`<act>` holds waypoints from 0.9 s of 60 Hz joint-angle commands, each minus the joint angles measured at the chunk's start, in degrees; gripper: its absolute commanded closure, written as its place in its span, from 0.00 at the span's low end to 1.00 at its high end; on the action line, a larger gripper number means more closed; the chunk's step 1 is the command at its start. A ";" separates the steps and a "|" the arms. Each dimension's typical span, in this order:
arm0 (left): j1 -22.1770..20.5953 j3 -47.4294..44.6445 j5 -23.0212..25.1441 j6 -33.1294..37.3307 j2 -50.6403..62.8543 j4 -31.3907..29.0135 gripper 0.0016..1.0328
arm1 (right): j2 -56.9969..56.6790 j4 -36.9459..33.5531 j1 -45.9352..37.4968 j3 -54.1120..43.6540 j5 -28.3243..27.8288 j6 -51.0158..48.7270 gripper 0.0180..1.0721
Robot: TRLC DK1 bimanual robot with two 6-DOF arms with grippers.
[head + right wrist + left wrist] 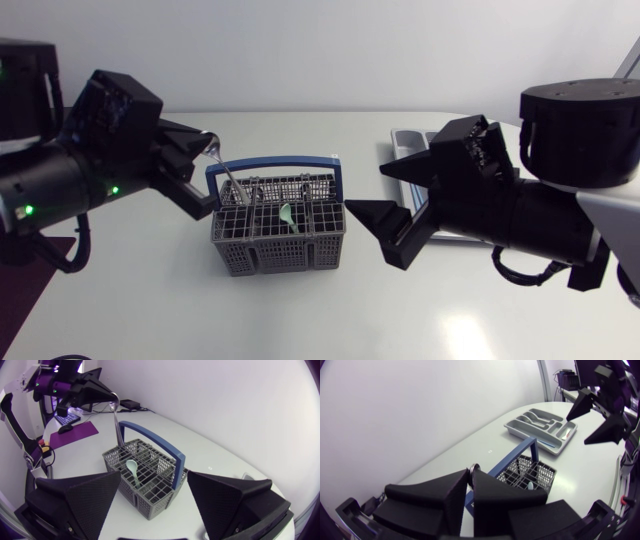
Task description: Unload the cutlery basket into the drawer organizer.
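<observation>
A metal spoon (228,175) is pinched at its bowl end by the fingers (445,495) of the left gripper (207,152) and held steeply above the cutlery basket (255,255), its lower end dipping into a rear compartment by the blue handle (155,442). A pale green spoon (287,214) is left leaning in a middle compartment. The right gripper (365,190) is held beside the basket, its fingers (95,495) spread wide. The drawer organizer (540,427) is set on the table (150,290) behind the right arm.

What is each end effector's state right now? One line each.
Left end effector: shut on a metal cutlery piece.
Right end effector: open, empty.
</observation>
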 commanded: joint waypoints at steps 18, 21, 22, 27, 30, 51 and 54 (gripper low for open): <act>0.04 15.79 5.55 -16.53 15.22 -8.73 0.80 | 9.68 4.36 6.85 3.29 4.41 -0.62 0.10; -0.49 16.76 5.55 -17.14 16.09 -9.43 0.80 | 11.09 4.80 7.64 4.35 5.20 -0.62 0.11; -0.93 17.46 5.55 -17.49 16.71 -10.14 0.80 | 11.88 4.80 7.82 5.05 5.64 -0.62 0.12; -1.63 18.96 5.55 -18.55 17.76 -11.63 0.80 | 13.81 4.89 8.35 6.99 5.91 -0.45 0.14; -2.42 19.92 5.55 -19.51 18.38 -12.77 0.80 | 14.78 5.24 8.44 7.78 5.91 -0.36 0.14; -3.91 23.70 7.74 -22.24 19.52 -16.03 0.80 | 17.59 9.63 8.52 8.57 5.47 -0.18 0.14; -3.83 23.97 7.83 -22.59 19.52 -16.55 0.80 | 17.68 10.07 8.52 8.39 5.47 -0.27 0.14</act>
